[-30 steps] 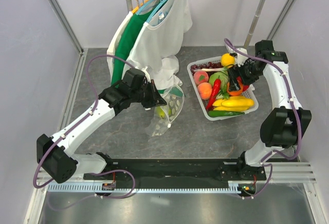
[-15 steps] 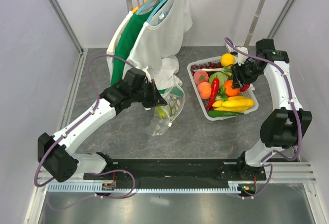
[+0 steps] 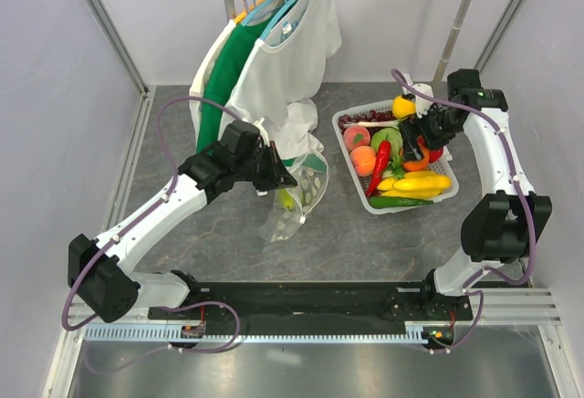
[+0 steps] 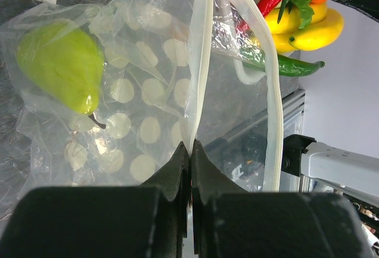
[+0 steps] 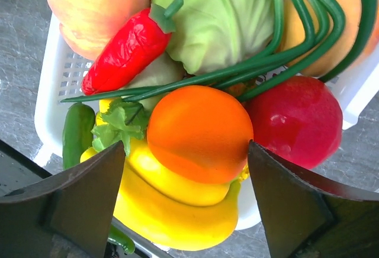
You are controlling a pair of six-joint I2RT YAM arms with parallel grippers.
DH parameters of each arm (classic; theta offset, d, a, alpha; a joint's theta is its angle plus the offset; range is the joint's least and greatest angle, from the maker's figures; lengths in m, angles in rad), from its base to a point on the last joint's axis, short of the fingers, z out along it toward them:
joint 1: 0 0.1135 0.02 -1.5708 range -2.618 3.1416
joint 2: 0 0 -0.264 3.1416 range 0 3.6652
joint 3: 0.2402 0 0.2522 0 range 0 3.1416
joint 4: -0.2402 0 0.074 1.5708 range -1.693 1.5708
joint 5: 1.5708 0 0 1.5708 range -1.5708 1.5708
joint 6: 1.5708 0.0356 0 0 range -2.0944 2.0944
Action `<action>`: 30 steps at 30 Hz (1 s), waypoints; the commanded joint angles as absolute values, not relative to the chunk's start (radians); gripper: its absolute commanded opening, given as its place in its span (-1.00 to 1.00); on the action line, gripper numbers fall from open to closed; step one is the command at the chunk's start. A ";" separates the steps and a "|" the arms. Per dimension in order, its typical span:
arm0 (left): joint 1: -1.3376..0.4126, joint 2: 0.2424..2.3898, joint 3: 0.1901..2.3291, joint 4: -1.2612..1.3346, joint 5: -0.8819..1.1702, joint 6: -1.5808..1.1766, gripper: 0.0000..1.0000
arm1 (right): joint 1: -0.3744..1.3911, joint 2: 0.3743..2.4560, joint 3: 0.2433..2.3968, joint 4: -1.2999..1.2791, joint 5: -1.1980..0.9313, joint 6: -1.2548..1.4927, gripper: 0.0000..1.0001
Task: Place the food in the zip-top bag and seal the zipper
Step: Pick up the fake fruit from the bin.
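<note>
The dotted zip-top bag [image 3: 297, 199] hangs open below my left gripper [image 3: 281, 177], which is shut on one side of its pale zipper [image 4: 198, 63]. The other zipper strip [image 4: 273, 110] bows away, so the mouth gapes. A green pear [image 4: 62, 65] lies inside the bag. My right gripper [image 3: 418, 142] is open above the white basket [image 3: 349, 153] of food. Its fingers [image 5: 89, 199] stand either side of an orange fruit [image 5: 200, 132] without touching it. A red chili [image 5: 127, 48], yellow bananas [image 5: 172, 210] and a red fruit [image 5: 299, 119] lie round it.
White and green garments [image 3: 265, 60] hang on a rack just behind the bag. A cabbage [image 5: 222, 15], green onion stalks [image 5: 284, 51], a peach [image 5: 95, 6] and a green pepper [image 5: 76, 134] also fill the basket. Walls close in on both sides.
My right gripper has barely moved over the basket. The left gripper and bag have hardly moved.
</note>
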State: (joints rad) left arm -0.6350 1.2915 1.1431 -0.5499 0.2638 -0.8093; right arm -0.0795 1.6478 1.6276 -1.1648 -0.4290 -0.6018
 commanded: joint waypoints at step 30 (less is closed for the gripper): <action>-0.635 1.309 1.144 -0.532 0.249 -0.767 -0.96 | -0.035 1.586 1.692 -1.140 -0.414 -0.554 0.25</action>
State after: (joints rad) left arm -0.6350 1.3106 1.1431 -0.5442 0.2638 -0.8013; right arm -0.0410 1.6451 1.5833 -1.1057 -0.3874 -0.5938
